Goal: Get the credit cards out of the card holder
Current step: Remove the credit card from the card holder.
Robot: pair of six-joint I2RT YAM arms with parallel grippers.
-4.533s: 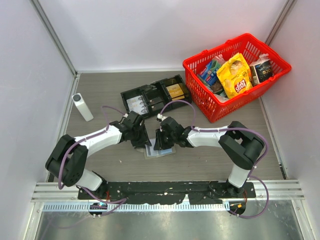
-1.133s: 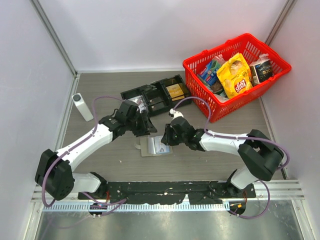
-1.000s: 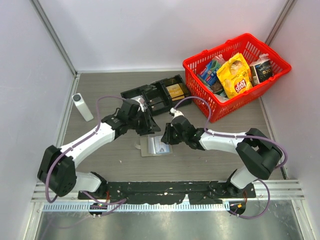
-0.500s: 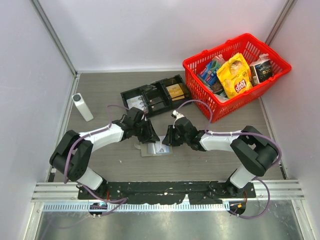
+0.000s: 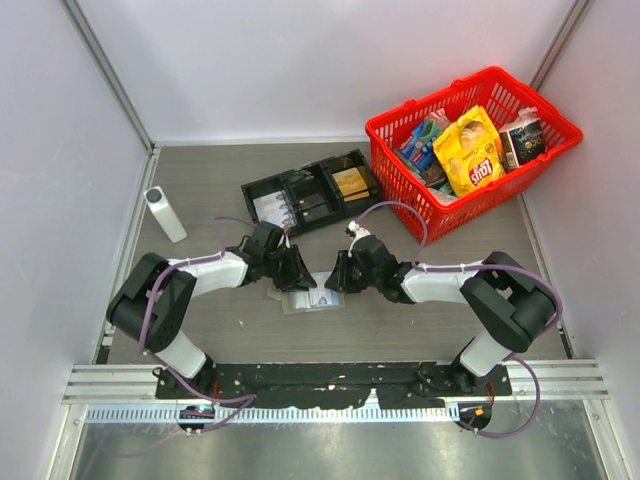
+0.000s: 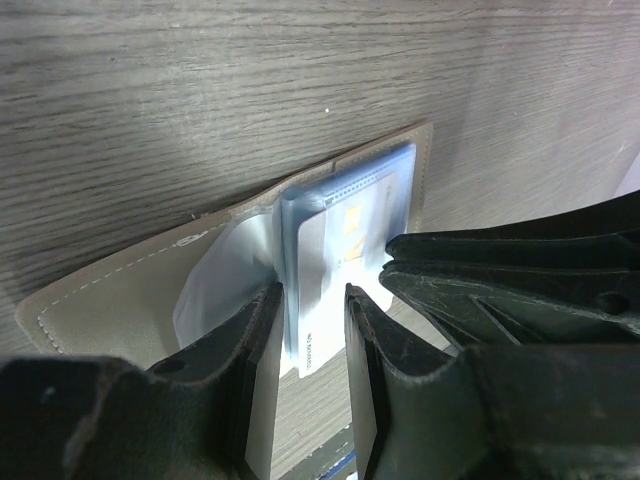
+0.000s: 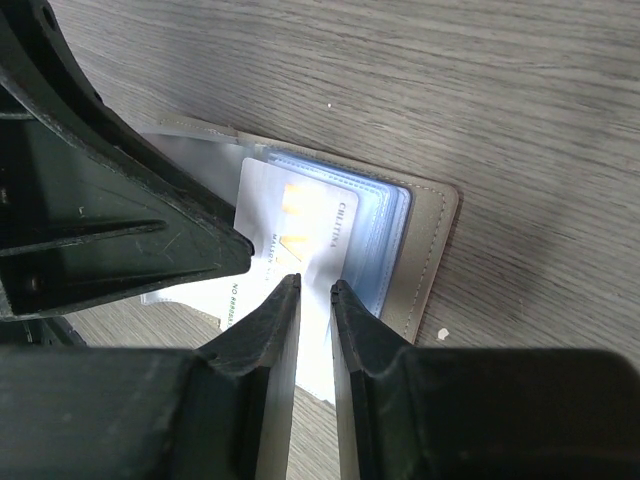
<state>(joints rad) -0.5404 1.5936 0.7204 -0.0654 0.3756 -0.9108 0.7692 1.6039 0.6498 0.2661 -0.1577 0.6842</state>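
Grey wood-grain tabletop (image 5: pixel 200 180), white walls all round, and the action is packed tight at the centre, where the 2 grippers meet nose to nose over the holder (image 5: pixel 303 301). It lies flat and open, clear sleeves fanned up, with the pale blue cards (image 6: pixel 385 185) stacked inside them. The left gripper (image 6: pixel 312 300) has its fingers drawn in close on either side of the sleeve stack. They flank it tightly, but I cannot tell whether they are actually clamping it or only bracketing it. The right gripper (image 7: pixel 313 288) comes in from the opposite side, jaws almost together, and is poised over the near end of 1 white card (image 7: pixel 290 225) with yellow marks, which pokes out of its sleeve toward it. As for the score, by my reading the job is barely started. No card lies loose on the tabletop in any view, and the blue stack sits snug in the holder. The white card looks like the first out, and the rest of the stack is left to do.
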